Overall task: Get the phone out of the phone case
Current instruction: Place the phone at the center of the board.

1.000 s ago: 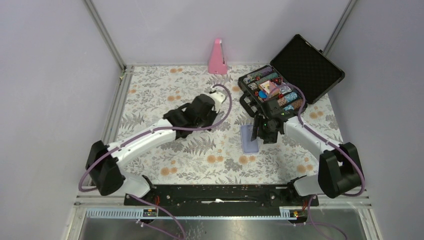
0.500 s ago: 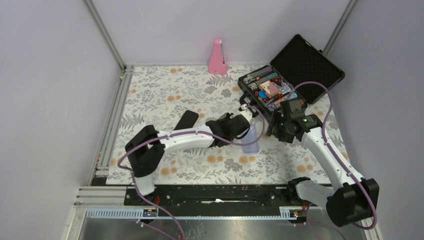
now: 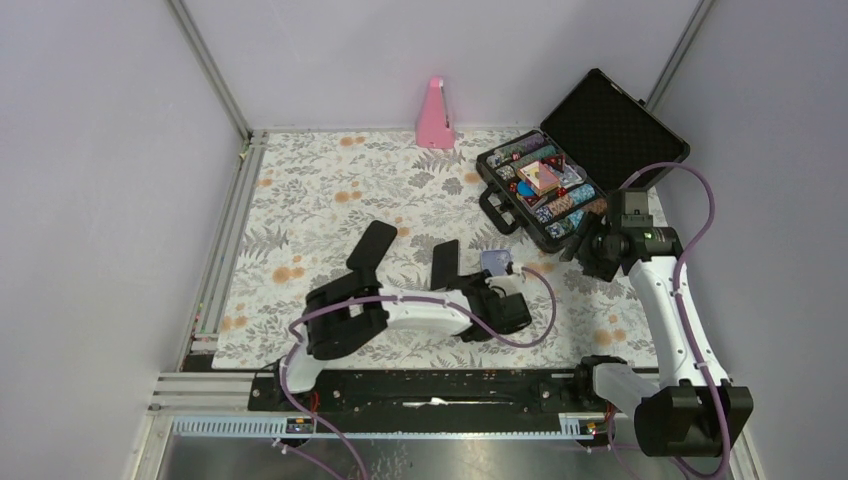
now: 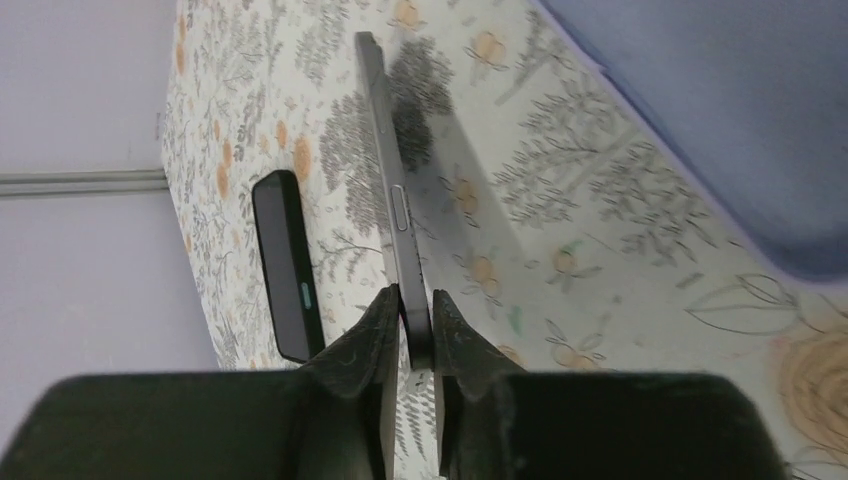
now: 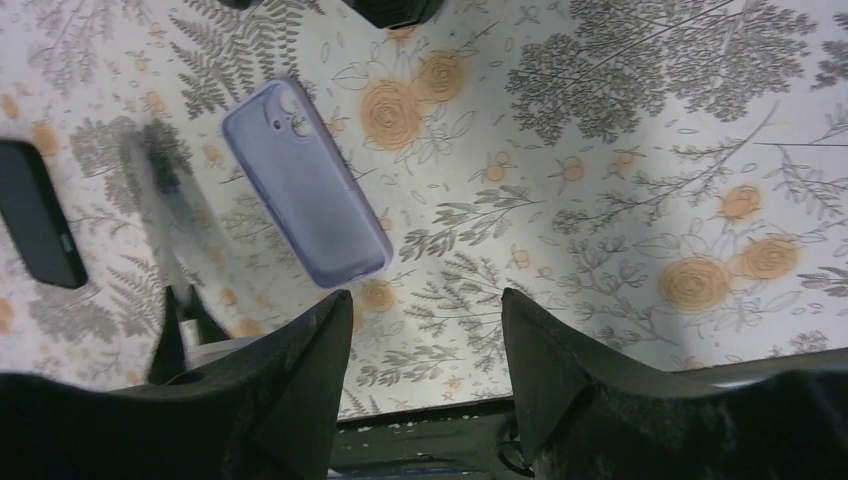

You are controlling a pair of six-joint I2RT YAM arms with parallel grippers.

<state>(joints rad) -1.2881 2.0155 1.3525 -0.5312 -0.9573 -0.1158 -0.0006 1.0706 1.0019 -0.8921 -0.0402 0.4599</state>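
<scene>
Left arm [image 3: 400, 310] pulled back, left jaws clamped on phone [image 4: 385, 170], case [image 5: 305, 185] lying flat, right jaws apart

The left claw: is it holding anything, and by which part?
Yes: the left gripper pinches a thin dark phone flat between its fingers, at one end.

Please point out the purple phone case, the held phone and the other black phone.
purple phone case [image 5: 305, 190]: right wrist view, its middle.
held phone [image 4: 390, 180]: left wrist view, side edge.
other black phone [image 4: 288, 265]: left wrist view, its middle.
</scene>
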